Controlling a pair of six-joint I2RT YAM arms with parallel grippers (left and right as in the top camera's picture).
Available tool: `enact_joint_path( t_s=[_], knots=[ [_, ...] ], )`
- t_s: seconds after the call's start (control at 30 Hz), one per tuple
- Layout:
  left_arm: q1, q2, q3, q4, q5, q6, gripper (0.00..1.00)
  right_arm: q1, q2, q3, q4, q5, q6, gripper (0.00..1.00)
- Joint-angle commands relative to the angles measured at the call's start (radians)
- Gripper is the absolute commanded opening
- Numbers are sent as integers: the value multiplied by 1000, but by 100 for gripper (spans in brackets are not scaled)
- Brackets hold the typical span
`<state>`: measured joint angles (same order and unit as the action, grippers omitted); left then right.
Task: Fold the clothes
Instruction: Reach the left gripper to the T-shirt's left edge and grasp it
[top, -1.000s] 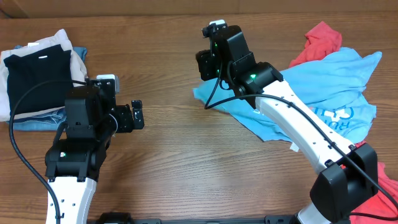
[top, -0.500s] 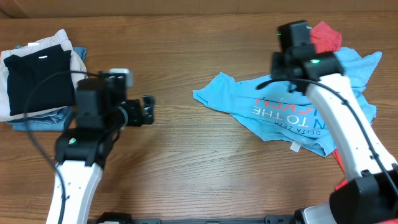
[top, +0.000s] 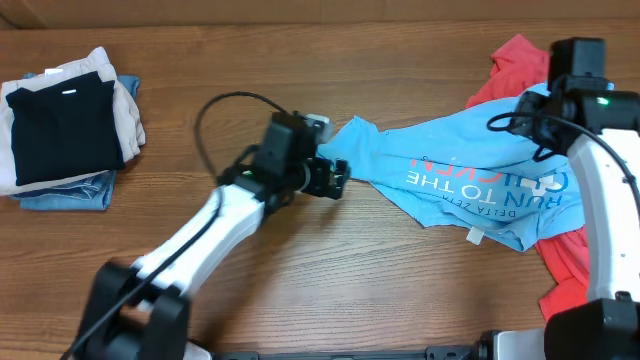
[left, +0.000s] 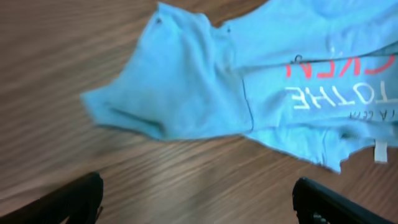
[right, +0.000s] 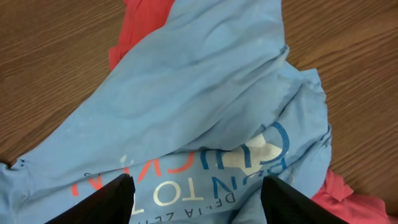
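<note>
"Both arms had travelled in the last second. From the jaws outward, the left gripper (top: 335, 178) had reached across to the sleeve tip of the sky-blue T-shirt (top: 470, 180), and the right gripper (right: 196, 200) had drawn back over its far end."

"Jaws?"

"Both pairs were spread, pinching nothing. Overhead, the wrist hid the right fingers, and the left wrist view was blurred."

"The cloth?"

"Soft, rumpled cotton with its lettering partly folded under. Coral-red garments (top: 518, 58) poked out from beneath it on the wood-grain table (top: 300, 290). A folded stack (top: 60, 125) lay well apart."
</note>
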<state>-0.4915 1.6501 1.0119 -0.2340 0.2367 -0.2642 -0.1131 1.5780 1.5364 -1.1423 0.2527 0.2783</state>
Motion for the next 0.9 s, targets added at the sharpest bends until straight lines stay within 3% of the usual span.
enact_joint_path(
  t_s=[0.0, 0.3, 0.37, 0.4, 0.43, 0.47, 0.5, 0.53, 0.57, 0.73, 0.87],
  knots=[
    [-34, 113, 19, 87, 26, -114, 100, -6, -32, 23, -10, -31, 10, 69],
    [-39, 295, 19, 270, 15, -227, 96, -6, -32, 23, -23, -31, 11, 69],
    [-39, 323, 20, 303, 15, -246, 91, -6, -32, 23, -24, -32, 11, 69],
    [-40, 338, 20, 319, 16, -258, 84, -6, -32, 23, -24, -34, 10, 69],
    [-40, 349, 20, 329, 16, -269, 72, -6, -32, 23, -25, -36, 11, 69],
    [-40, 360, 20, 340, 18, -283, 54, -6, -32, 23, -26, -38, 11, 69],
    [-40, 365, 20, 345, 20, -293, 28, -6, -32, 23, -27, -38, 11, 69],
    [-40, 366, 20, 350, 20, -305, 9, -6, -32, 23, -27, -38, 11, 69],
    [-39, 364, 23, 355, 23, -311, 4, -6, -32, 23, -27, -38, 11, 69],
    [-17, 266, 104, 323, 67, -261, 4, -6, -32, 23, -27, -37, 11, 69],
    [21, 96, 229, 204, 66, -185, 4, -6, -32, 23, -26, -37, 10, 69]
  ],
)
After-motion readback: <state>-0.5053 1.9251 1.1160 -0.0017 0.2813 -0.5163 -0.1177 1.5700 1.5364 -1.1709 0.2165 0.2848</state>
